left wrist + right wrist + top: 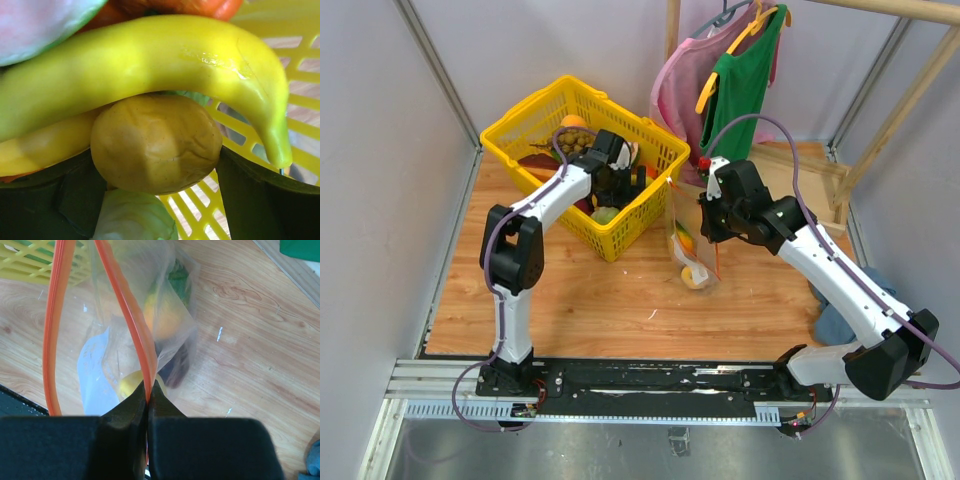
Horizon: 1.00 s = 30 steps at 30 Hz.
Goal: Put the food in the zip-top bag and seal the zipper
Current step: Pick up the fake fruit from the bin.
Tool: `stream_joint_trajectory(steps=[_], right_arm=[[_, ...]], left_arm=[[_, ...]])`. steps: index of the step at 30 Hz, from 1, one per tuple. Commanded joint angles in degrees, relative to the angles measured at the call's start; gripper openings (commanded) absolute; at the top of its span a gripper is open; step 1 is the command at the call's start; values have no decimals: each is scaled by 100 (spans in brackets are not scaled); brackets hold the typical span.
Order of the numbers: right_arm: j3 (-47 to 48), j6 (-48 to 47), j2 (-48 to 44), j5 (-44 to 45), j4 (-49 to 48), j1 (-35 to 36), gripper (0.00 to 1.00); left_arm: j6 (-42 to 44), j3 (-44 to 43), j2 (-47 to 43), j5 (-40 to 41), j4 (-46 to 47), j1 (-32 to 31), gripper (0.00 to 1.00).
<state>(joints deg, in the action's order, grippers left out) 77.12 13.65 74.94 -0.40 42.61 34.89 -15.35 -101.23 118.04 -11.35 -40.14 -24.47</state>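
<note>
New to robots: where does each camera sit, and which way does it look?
Top external: above and behind, looking down at the table; both arms show.
Left wrist: in the yellow basket, facing banana; fingers flank a tan fruit.
Right wrist: looks down the zip-top bag; fingers pinch the zipper.
Shared: top and right wrist show the bag.

The table (620, 300) is seen as wood with a clear grain and a faint sheen. The basket (520, 125) is moulded in smooth yellow plastic lattice. The zip-top bag (177, 345) is formed of thin clear plastic, crinkled and glossy, and the zipper (122, 305) is shown as a smooth red-orange plastic strip. The banana (150, 45) is finished in glossy yellow, with 1 bright highlight. The round tan food (155, 142) beneath it is rendered matt and dimpled. The green garment (745, 85) is made of cloth.
</note>
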Motion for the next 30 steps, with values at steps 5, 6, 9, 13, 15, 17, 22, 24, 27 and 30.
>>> stream_joint_trajectory(steps=[5, 6, 9, 13, 15, 17, 22, 24, 27, 30], right_arm=[[-49, 65, -123, 45, 2, 70, 1], [-48, 67, -123, 49, 10, 66, 1], [-53, 53, -150, 51, 13, 69, 1], [-74, 46, -176, 69, 11, 66, 0], [-74, 36, -188, 73, 13, 70, 1], [-74, 41, -190, 79, 14, 70, 1], [-72, 28, -181, 50, 5, 70, 0], [-82, 35, -188, 44, 6, 66, 1], [-92, 39, -205, 40, 4, 70, 1], [-95, 58, -231, 49, 4, 70, 1]], left_arm=[[-1809, 658, -565, 325, 1171, 46, 88], [-1934, 690, -571, 368, 1222, 47, 88], [-2231, 839, -571, 444, 1378, 47, 88], [-2383, 968, -493, 499, 1468, 43, 87], [-2393, 1000, -438, 512, 1477, 47, 86], [-2417, 1090, -401, 490, 1542, 47, 84], [-2357, 1175, -317, 319, 1585, 45, 69], [-2314, 1193, -344, 301, 1591, 45, 59], [-2205, 1200, -482, 389, 1563, 47, 46], [-2067, 1187, -695, 530, 1566, 47, 37]])
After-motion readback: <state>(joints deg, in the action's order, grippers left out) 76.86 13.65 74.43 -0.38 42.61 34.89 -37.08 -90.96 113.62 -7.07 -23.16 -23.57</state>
